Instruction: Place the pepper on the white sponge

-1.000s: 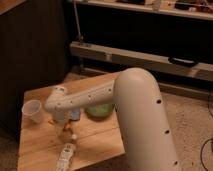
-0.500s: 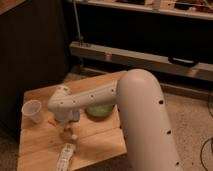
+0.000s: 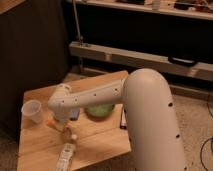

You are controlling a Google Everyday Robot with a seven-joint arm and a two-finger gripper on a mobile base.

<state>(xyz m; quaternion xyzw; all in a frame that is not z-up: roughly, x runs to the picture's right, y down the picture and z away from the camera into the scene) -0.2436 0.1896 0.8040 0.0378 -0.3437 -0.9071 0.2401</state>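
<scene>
My gripper (image 3: 61, 123) hangs at the end of the white arm, low over the left middle of the wooden table (image 3: 100, 142). A small orange-red piece, the pepper (image 3: 50, 121), shows at the gripper's left side, close to the table top. The white sponge (image 3: 74, 114), a small bluish pad, lies just right of the gripper, partly hidden behind the arm and next to the green plate (image 3: 100, 109). The pepper is left of the sponge and not on it.
A clear plastic cup (image 3: 32, 110) stands at the table's left edge. A clear bottle (image 3: 64, 156) with a pale cap lies near the front edge. A dark flat object (image 3: 123, 119) lies right of the plate. A dark cabinet stands behind on the left.
The gripper end has stayed about in place, and so has the orange piece. The sponge, plate, cup and bottle have stayed put.
</scene>
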